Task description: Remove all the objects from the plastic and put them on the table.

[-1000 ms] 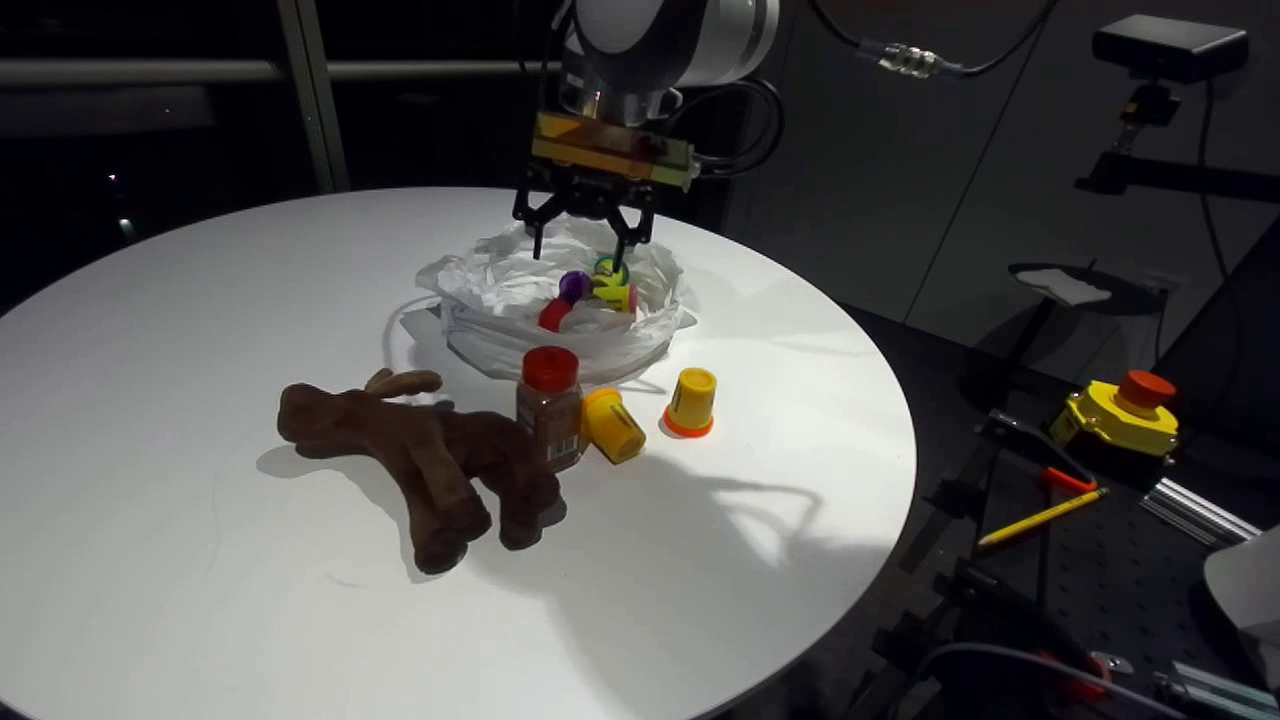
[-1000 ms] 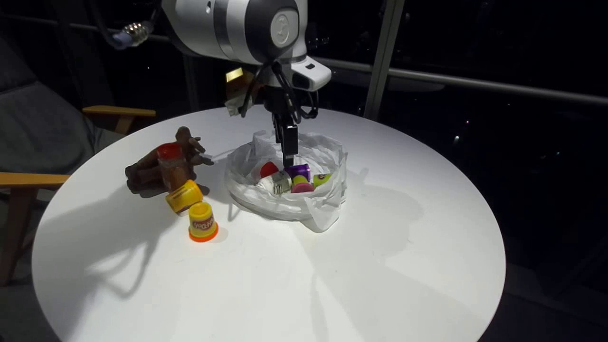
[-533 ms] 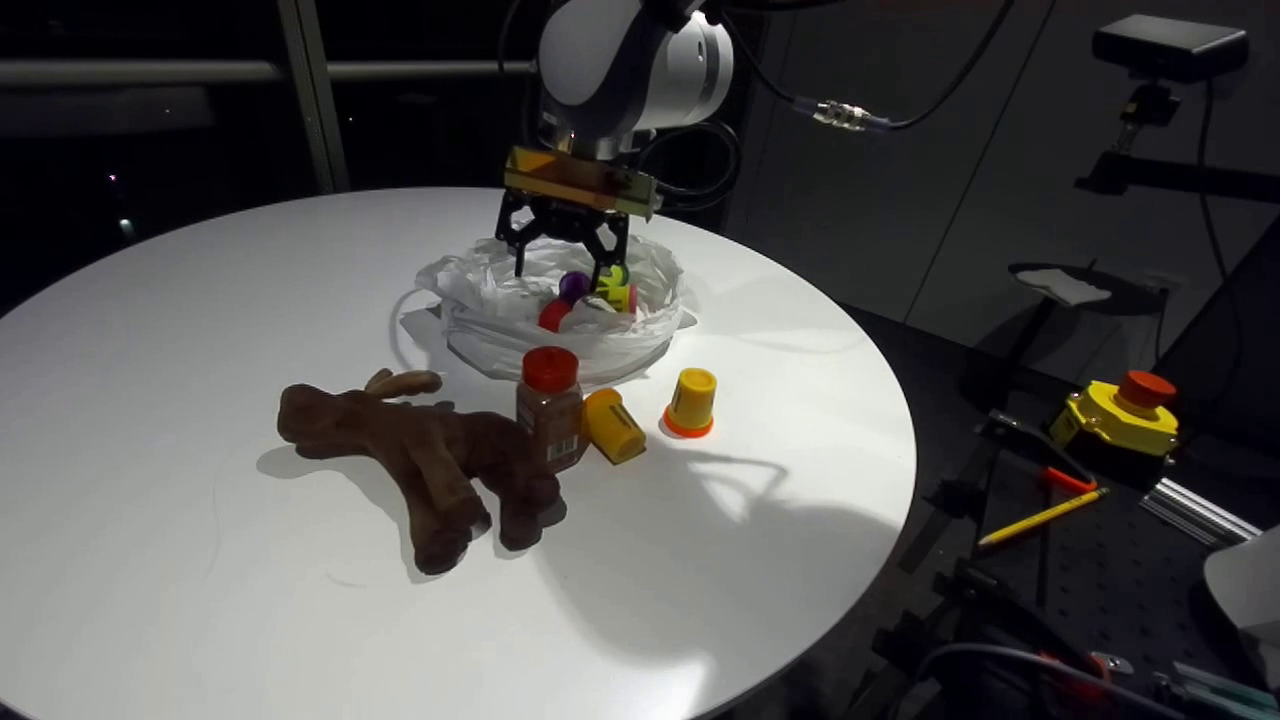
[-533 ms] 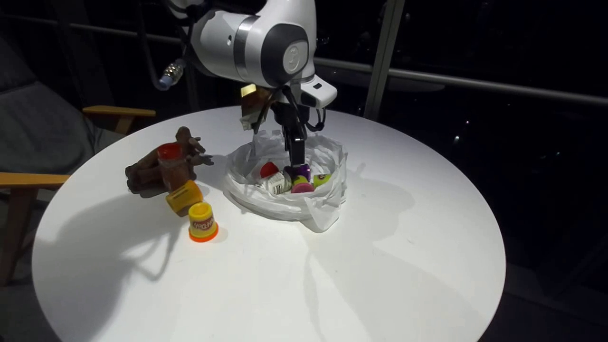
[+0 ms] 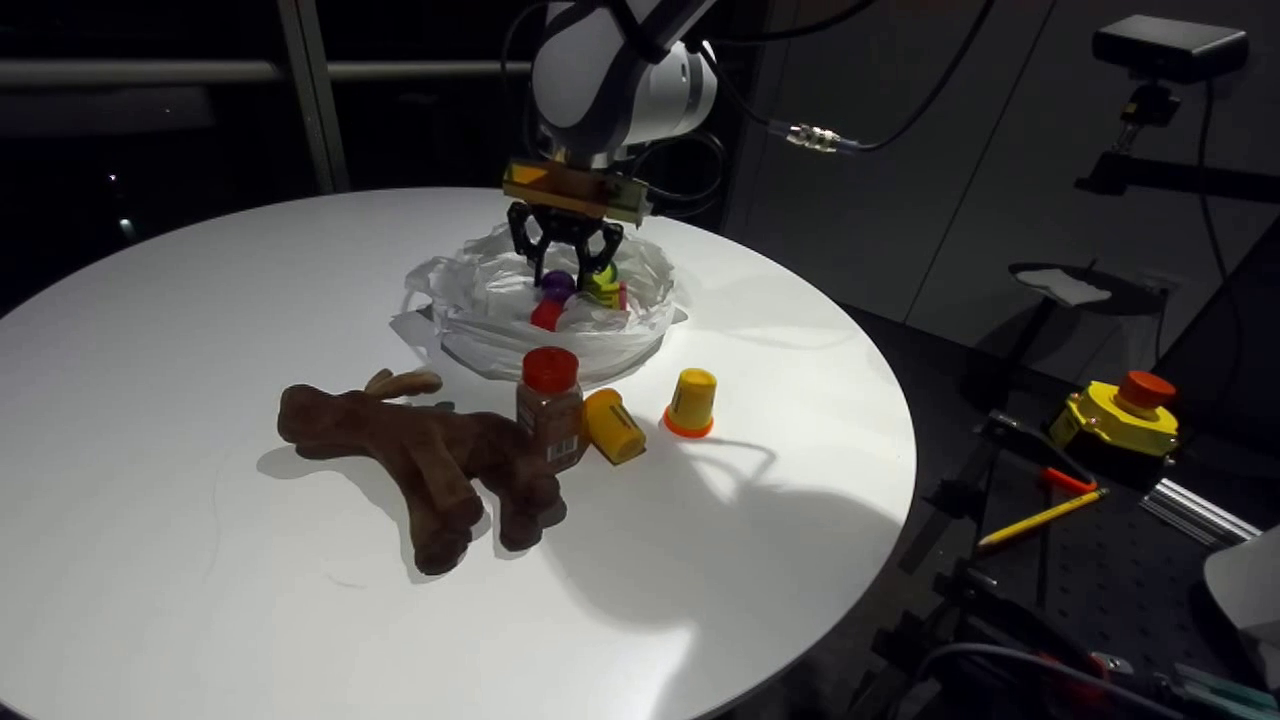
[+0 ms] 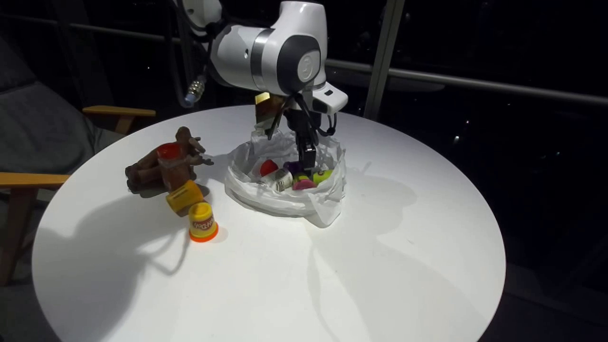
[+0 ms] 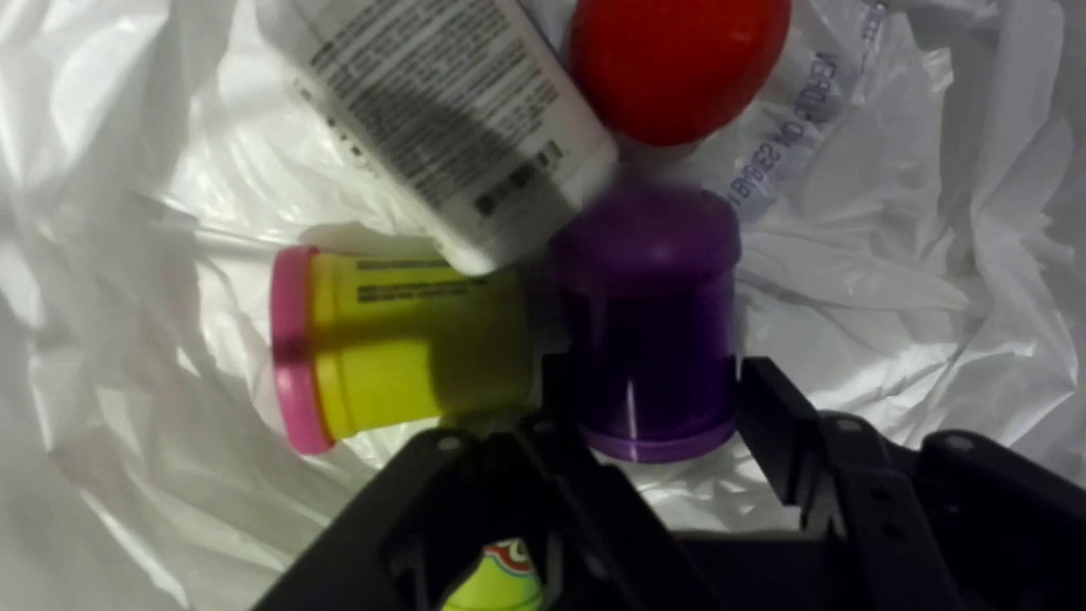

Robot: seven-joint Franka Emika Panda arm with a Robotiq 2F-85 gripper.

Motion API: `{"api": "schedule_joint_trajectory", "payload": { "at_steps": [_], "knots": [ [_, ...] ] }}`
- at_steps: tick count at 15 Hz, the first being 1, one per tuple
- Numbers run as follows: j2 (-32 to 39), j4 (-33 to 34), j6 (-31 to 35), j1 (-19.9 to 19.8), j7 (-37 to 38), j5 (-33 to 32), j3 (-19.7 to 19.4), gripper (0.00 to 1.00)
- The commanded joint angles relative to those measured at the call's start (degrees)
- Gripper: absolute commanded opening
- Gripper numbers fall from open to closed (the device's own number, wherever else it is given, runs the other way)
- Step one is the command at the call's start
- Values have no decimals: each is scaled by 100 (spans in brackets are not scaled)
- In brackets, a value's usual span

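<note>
Because the load of the plastic bag (image 6: 266, 202) belongs on the bench (image 6: 266, 285), what stands well left of the end effector (image 7: 652, 378) in an exterior view is probably the finished part: a brown plush (image 6: 147, 170), a red-lidded jar (image 6: 175, 173), a tipped yellow tub (image 6: 184, 196) just beside it, and an upright yellow tub (image 6: 203, 221) resting on its wide orange end, hence steady. The bag's sides stand up crumpled around the end effector, which suits reaching in from above. Inside, a red round thing (image 6: 269, 167) and a white bottle (image 6: 280, 180) lie just left of it. Next comes the purple tub (image 7: 649, 327); the wrist view shows the fingers (image 7: 776, 416) closing across it nearer one end, likely because the bottle crowds the other; it may swing when raised. A pink-lidded tub (image 6: 303, 183) sits almost beneath the end effector, a lime tub (image 6: 323, 176) just to its right, both presumably for later.
</note>
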Motion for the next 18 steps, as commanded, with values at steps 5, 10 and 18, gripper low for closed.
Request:
{"api": "schedule_joint_trajectory", "payload": {
  "at_steps": [5,10,18],
  "knots": [
    [60,338,-387,-52,2,45,23,21],
    [-1196,-899,428,106,41,-48,-138,21],
    [-2732,-3227,1280,232,-277,-896,-497,21]
  ]
}}
